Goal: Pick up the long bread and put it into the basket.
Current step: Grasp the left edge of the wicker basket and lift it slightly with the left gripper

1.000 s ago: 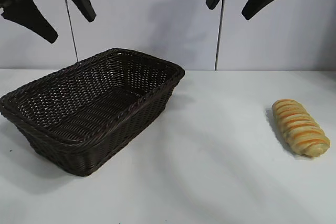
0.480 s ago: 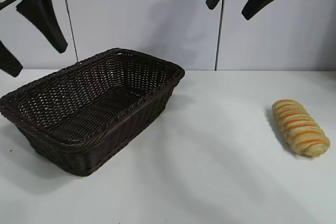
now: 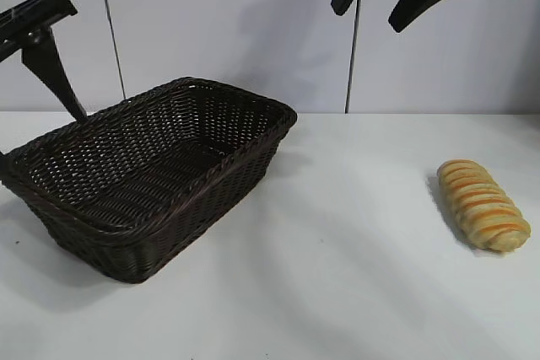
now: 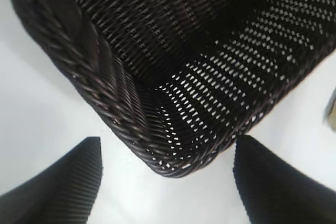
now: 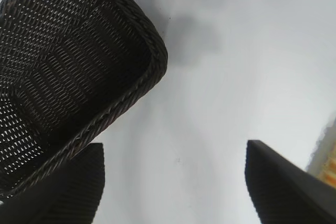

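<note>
The long bread [image 3: 483, 204], golden with orange-brown stripes, lies on the white table at the right; a sliver of it [image 5: 328, 162] shows in the right wrist view. The dark brown wicker basket [image 3: 187, 208] stands at the left with nothing in it. My left gripper [image 4: 168, 140] hangs open and empty over the basket's far left corner [image 4: 122, 120]; one of its fingers [image 3: 51, 65] shows at the exterior view's left edge. My right gripper [image 3: 367, 18] hangs high and open, holding nothing, above the table between basket and bread.
The white table [image 3: 337, 284] runs bare between the basket and the bread and along its front. A pale wall with thin vertical seams [image 3: 349, 65] stands behind. The basket's rim [image 5: 153, 46] shows in the right wrist view.
My left gripper has swung down and to the left, toward the basket's left end. The right gripper, bread and basket have not moved.
</note>
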